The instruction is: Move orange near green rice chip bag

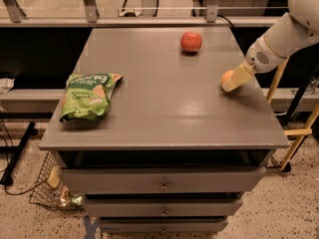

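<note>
Gripper (pixel 236 78) sits at the orange (pixel 227 76) near the table's (pixel 164 118) right edge; its grip cannot be told. Bag (pixel 88 96) lies left.

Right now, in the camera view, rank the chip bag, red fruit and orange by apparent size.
1. green rice chip bag
2. red fruit
3. orange, unsure: partly hidden behind the gripper at the tabletop's right side.

Soft overhead light, faint shadow under gripper (pixel 231 81), right of table (pixel 164 111)
</note>
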You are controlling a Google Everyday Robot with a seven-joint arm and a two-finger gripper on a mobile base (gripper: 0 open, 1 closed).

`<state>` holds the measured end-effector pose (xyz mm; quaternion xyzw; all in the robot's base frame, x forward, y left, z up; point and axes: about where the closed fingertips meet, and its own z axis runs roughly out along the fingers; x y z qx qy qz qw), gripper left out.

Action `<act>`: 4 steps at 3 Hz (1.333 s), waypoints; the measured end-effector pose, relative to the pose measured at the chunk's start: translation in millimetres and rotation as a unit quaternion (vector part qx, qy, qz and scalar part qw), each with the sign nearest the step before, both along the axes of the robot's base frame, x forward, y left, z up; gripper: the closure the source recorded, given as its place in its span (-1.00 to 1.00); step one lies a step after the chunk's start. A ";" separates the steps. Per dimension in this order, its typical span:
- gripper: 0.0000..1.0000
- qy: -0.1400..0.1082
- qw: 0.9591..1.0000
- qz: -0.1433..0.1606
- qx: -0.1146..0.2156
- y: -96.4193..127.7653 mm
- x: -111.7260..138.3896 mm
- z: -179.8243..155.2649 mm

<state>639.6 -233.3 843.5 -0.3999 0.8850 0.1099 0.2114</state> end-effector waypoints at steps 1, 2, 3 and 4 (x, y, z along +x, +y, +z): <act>0.45 -0.030 0.999 0.017 0.001 10.6 1.7 25.1; 0.89 -0.028 0.999 0.017 0.001 11.7 2.1 22.0; 1.00 -0.026 0.999 0.025 0.001 18.3 1.3 19.5; 1.00 -0.024 0.995 0.095 -0.005 73.4 -12.4 11.7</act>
